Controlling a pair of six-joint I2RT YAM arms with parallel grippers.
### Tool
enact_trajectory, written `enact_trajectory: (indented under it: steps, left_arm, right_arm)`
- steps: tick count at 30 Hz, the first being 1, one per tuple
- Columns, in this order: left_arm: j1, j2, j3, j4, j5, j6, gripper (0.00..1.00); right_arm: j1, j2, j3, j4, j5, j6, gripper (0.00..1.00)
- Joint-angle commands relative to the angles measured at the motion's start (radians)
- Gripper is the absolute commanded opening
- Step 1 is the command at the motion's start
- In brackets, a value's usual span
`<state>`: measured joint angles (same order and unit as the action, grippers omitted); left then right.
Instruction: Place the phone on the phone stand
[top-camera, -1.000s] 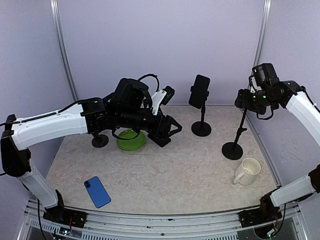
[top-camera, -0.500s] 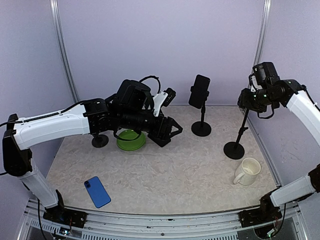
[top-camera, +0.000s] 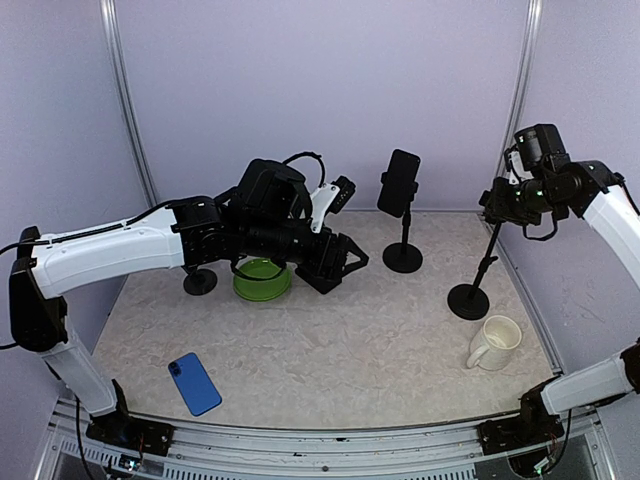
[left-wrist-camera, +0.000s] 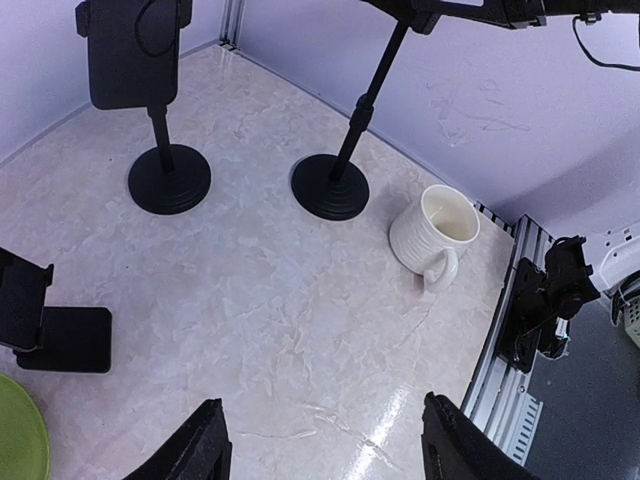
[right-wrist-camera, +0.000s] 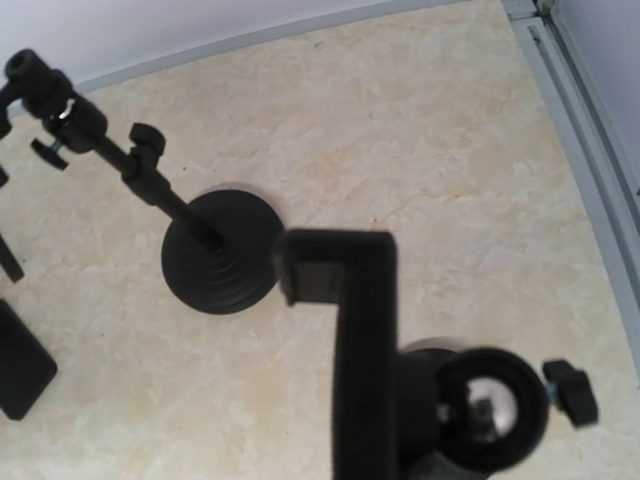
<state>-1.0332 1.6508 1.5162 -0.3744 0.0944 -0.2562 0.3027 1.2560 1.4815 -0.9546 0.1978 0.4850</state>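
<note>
Blue phone is lying flat on the counter at the near left, well apart from the left gripper, whose jaws are gaping wide. Far right, the right gripper is hanging at the top of the phone stand; its jaws' state cannot be told.

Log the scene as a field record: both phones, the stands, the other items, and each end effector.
blue phone: lying flat at front left, not held
black phone: held in the middle stand
right stand: holder empty, its top at the right end effector
left end effector: open, nothing between its fingers
right end effector grip: cannot tell
mug: upright, close to the right stand's base
green dish: partly hidden under the left arm
</note>
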Motion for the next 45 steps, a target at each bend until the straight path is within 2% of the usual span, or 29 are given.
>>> enact_trajectory:
  steps: [1,3,6,10,13,21,28,35,38,45]
  left_arm:
    - [-0.005,0.011,0.033,0.004,0.006,0.013,0.64]
    - [-0.005,0.008,0.031,0.003,0.004,0.012,0.64]
    - [-0.005,0.004,0.026,0.002,0.0,0.012,0.64]
    - [-0.005,0.003,0.021,0.003,-0.001,0.007,0.64]
    - [-0.006,0.003,0.021,0.003,0.001,0.005,0.64]
    - [-0.007,0.007,0.025,0.001,0.004,0.005,0.64]
    - [-0.008,0.001,0.021,-0.001,-0.002,0.001,0.64]
    - [-0.008,0.004,0.022,0.0,-0.003,0.002,0.64]
    - [-0.008,0.007,0.03,-0.003,-0.004,0.006,0.64]
    - [-0.008,-0.001,0.044,-0.026,-0.029,0.023,0.64]
  right_arm:
    - [-0.011,-0.027,-0.014,0.031,-0.039,-0.019,0.23]
    - [-0.011,-0.03,-0.016,0.04,-0.069,-0.053,0.18]
    - [-0.011,-0.032,-0.017,0.028,-0.07,-0.058,0.17]
    - [-0.011,-0.031,-0.029,0.02,-0.056,-0.062,0.29]
    - [-0.011,-0.024,-0.035,0.026,-0.045,-0.063,0.35]
    - [-0.011,0.021,-0.006,0.048,-0.005,-0.072,0.43]
    - [-0.011,0.028,-0.002,0.026,0.017,-0.061,0.4]
    - [-0.011,0.001,0.0,0.045,0.017,-0.072,0.25]
    - [-0.011,-0.005,0.008,0.052,-0.027,-0.106,0.21]
    - [-0.01,-0.04,0.002,0.062,-0.27,-0.223,0.12]
